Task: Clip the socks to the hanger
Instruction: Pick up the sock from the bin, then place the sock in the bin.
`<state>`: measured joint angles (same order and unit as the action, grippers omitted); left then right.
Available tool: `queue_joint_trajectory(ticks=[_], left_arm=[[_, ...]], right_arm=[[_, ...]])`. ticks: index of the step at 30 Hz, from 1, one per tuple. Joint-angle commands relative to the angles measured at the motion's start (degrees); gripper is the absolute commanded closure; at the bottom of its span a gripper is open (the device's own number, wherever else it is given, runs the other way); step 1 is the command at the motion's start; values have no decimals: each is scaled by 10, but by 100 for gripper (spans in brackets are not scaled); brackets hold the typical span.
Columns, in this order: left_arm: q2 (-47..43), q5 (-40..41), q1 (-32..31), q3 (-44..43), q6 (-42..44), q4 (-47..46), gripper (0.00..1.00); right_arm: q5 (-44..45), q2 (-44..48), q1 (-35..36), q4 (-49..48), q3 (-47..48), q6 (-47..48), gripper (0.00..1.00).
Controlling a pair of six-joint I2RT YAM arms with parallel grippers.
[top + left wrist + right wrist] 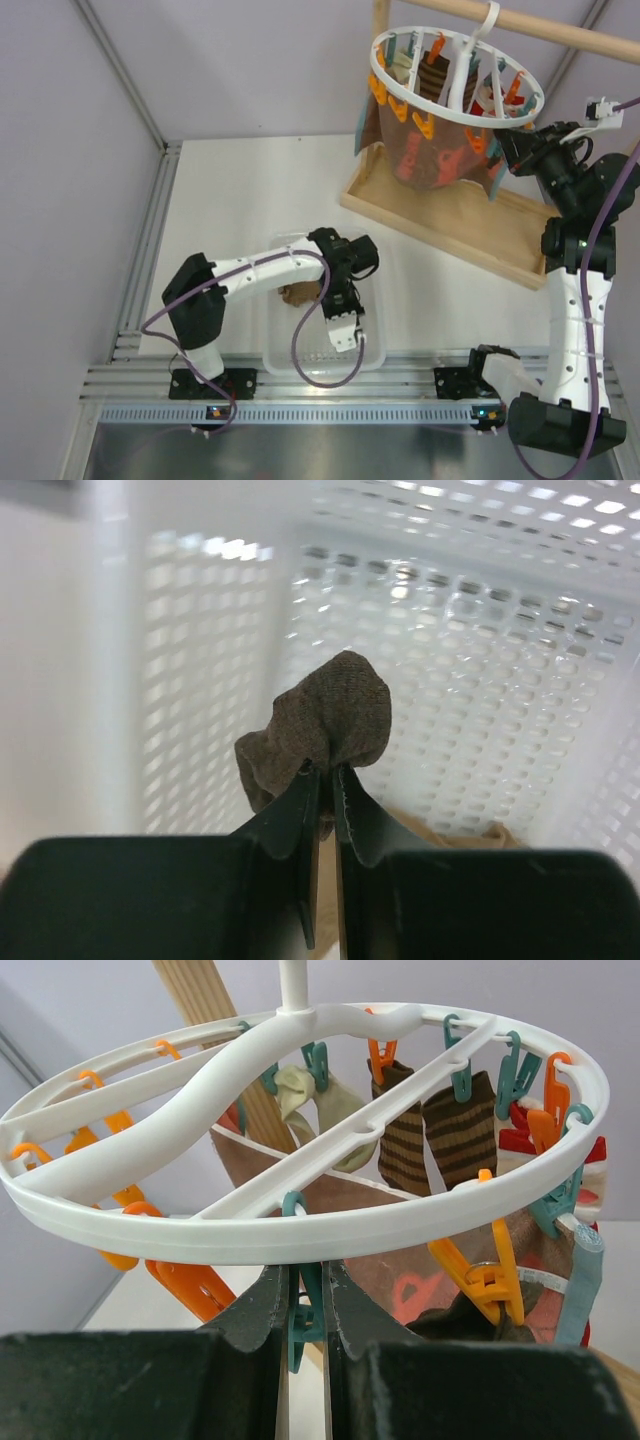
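Presently, the pick-up step is in hand. The left gripper (324,772) is closed tight on a crumpled dark brown knitted sock (330,715) inside the white perforated plastic basket (480,680). A light tan sock (455,835) lies beneath. The right gripper (305,1272) pinches a teal plastic peg (300,1330) dangling from the white round plastic hanger (300,1232), where striped socks (400,1160) already hang. Judgement: the sock must next be lifted clear and carried across, and its edge fed into that peg's mouth.

Top view looks down from behind the arms, while wrist views sit close on basket (480,740) and hanger (400,1228).
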<state>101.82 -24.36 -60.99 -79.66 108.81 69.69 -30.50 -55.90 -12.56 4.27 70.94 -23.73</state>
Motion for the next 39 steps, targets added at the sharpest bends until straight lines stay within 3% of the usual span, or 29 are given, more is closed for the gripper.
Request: queue_joint_trajectory(ticks=[1, 5, 7, 8, 9, 10, 11, 12, 13, 14, 16, 18, 20, 24, 27, 31, 39], left_arm=[[-59, -99, 29, -84, -126, 57, 100], [-65, -174, 61, -149, -270, 43, 100], [-56, -208, 80, -173, -407, 12, 100], [-52, -219, 88, -195, -475, -48, 100], [-41, -240, 107, -207, -612, -78, 100], [-35, -289, 118, -218, -686, -108, 100], [-31, -313, 127, -221, -767, -209, 100], [-30, -318, 134, -214, -962, -271, 100], [-36, -318, 142, -179, -1057, -357, 100], [-62, -311, 145, -150, -1227, -530, 100], [-95, -272, 146, -79, -1362, -738, 100], [-122, -165, 138, 2, -1474, -912, 100], [-103, -85, 131, -5, -1511, -920, 100], [-54, -31, 125, -37, -1642, -967, 100], [-26, 10, 107, -57, -1666, -1025, 100], [16, 38, 99, -108, -1731, -1034, 100], [33, -37, 105, -124, -1799, -1102, 100]], right_arm=[[-2, -4, -5, 24, -9, -11, 100], [-4, -5, -5, 13, -14, -23, 100], [-4, -7, -5, 8, -13, -27, 100], [-4, -7, -5, 7, -13, -29, 100], [-5, -8, -5, 5, -12, -31, 100], [-6, -8, -5, 4, -12, -33, 100], [-6, -8, -5, 4, -13, -34, 100], [-7, -8, -5, 4, -12, -37, 100], [-8, -9, -5, 4, -12, -38, 100], [-9, -10, -5, 5, -11, -41, 100], [-9, -10, -5, 5, -9, -45, 100], [-9, -10, -5, 5, -5, -49, 100], [-8, -11, -5, 5, -3, -55, 100], [-7, -10, -5, 6, 0, -60, 100], [-6, -10, -5, 6, 1, -67, 100], [-6, -10, -5, 9, 5, -71, 100], [-4, -8, -6, 15, 8, -65, 100]])
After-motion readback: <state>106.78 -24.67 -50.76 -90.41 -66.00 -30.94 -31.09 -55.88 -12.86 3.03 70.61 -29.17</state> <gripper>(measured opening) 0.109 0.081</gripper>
